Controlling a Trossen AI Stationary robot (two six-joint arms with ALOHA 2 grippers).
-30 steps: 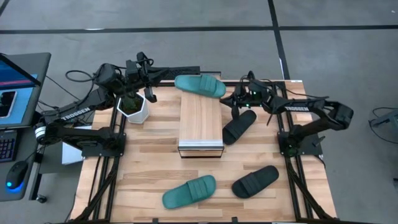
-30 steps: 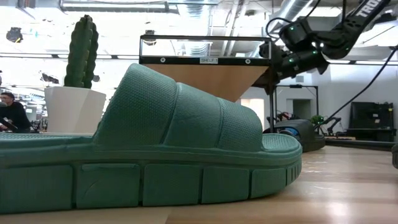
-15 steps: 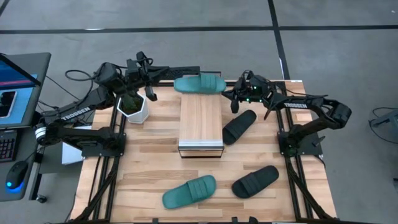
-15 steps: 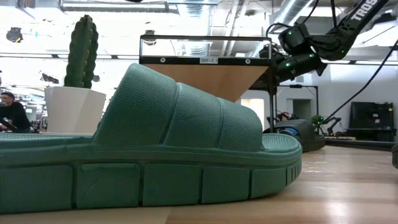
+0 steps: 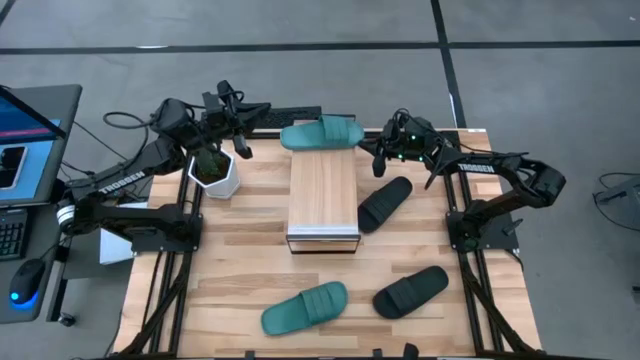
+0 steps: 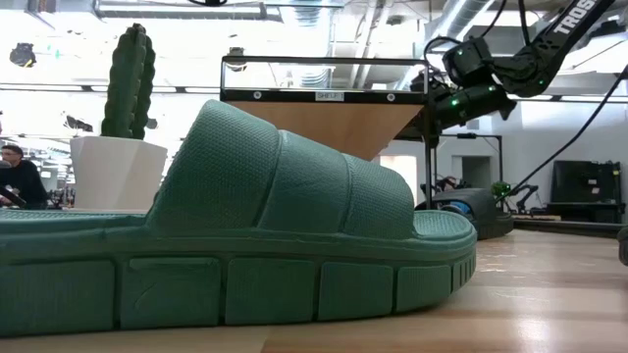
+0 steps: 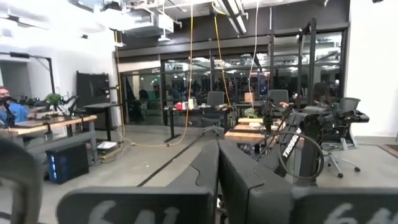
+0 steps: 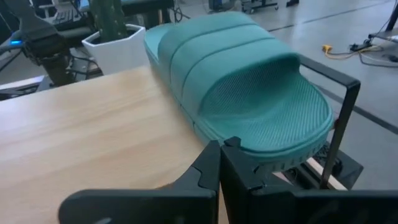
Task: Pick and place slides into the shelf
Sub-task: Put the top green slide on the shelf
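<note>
On the far end of the shelf (image 5: pixel 322 197) one teal slide (image 5: pixel 320 134) lies across the light plank top, and my right gripper (image 5: pixel 381 152) hangs just beside its end, on the right. My two fingers are pressed together with nothing between them. In my right wrist view the closed fingertips sit very near the rounded end of this teal slide (image 8: pixel 239 93), and a thin metal frame bar (image 8: pixel 339 118) of the shelf stands close to that end.

I judge the step in hand is to settle this slide properly on the shelf. It seems to reach a little past the far edge, so I think a gentle push with my closed fingers is better than a new grasp. I should push low on the sole and go slowly, because rubber can catch on wood and turn. I must also keep clear of the frame bar.

My left gripper (image 5: pixel 222 99) waits at the far left corner, above the potted cactus (image 5: pixel 212 165), also closed and empty.

Three slides remain on the table (image 5: pixel 250 262): a black slide (image 5: pixel 385 203) just beside the shelf on its right, a second teal slide (image 5: pixel 304 308) near the front edge, and another black slide (image 5: pixel 410 291) next to it.
</note>
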